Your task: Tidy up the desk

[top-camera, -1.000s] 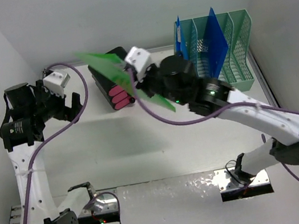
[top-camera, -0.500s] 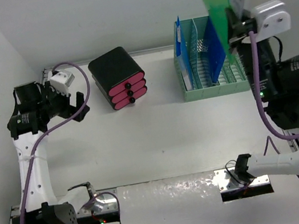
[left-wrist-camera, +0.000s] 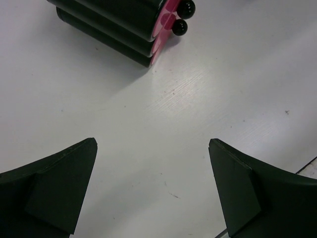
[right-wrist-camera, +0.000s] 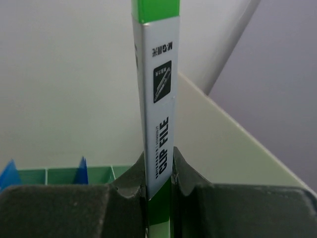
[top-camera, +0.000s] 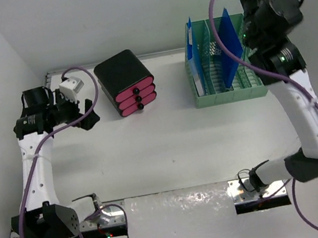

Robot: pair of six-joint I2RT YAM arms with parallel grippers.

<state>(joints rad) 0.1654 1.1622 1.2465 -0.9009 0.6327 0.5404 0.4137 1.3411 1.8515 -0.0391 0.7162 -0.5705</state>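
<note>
White walls close in a white bench (top-camera: 170,148), which fills the middle of the overhead view and has a shiny strip (top-camera: 179,200) along its near edge. At far left the left gripper (top-camera: 83,110) hangs over the bench's back left part, jaws released and holding nothing. Its wrist view shows bare bench between the two dark fingers (left-wrist-camera: 59,188), and only that view shows small scuffs on the surface.

Just to the right sits a black drawer box (top-camera: 124,76) with three stacked pink drawers and black knobs. The left wrist view catches only one corner of it and two knobs.

Further right, at the back edge, stands a green file rack (top-camera: 229,95). It holds two blue folders, one (top-camera: 196,63) upright in the leftmost slot and one (top-camera: 228,51) tilted across the middle slots.

Above the rack's right end the right arm (top-camera: 279,11) is raised, and from overhead its jaws cannot be made out. The right wrist view shows the right gripper (right-wrist-camera: 158,171) clenched on a green folder (right-wrist-camera: 157,99) held edge-on. Its white spine label reads "CLIP FILE", and the rack's top and two blue tips sit low at left.
</note>
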